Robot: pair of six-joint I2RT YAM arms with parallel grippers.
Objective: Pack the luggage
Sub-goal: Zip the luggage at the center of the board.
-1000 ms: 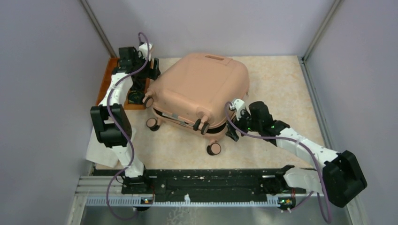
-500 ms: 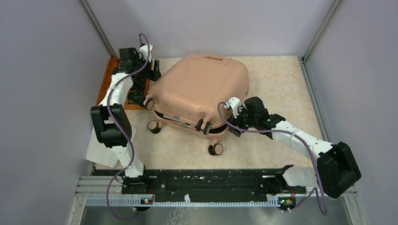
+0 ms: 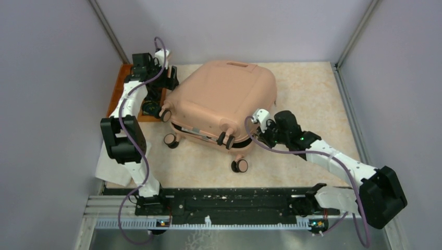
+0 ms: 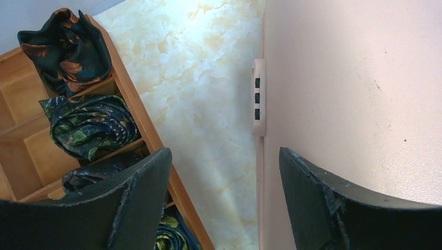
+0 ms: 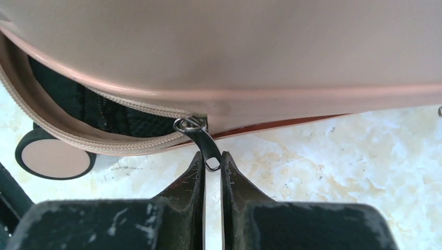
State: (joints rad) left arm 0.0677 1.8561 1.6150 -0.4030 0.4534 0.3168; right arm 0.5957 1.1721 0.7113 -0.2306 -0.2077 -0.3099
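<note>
The peach-pink luggage (image 3: 224,101) lies flat in the middle of the table, wheels toward me, its lid resting on the lower shell. In the right wrist view the zip stands undone to the left of the slider, showing black lining (image 5: 94,107). My right gripper (image 5: 211,156) is shut on the black zipper pull (image 5: 203,141) at the luggage's near right corner (image 3: 259,136). My left gripper (image 4: 224,156) hangs open at the luggage's far left side (image 4: 354,94), one finger over the tray and one over the shell, holding nothing.
An orange wooden compartmented tray (image 4: 130,99) with dark patterned cloths (image 4: 86,130) stands at the far left. A white cloth (image 3: 112,166) lies at the near left. One wheel (image 3: 238,165) sticks out toward the arms' base rail.
My right gripper has moved in to the luggage's near right corner and closed from wide open onto the zipper pull. The left arm has stayed put.
</note>
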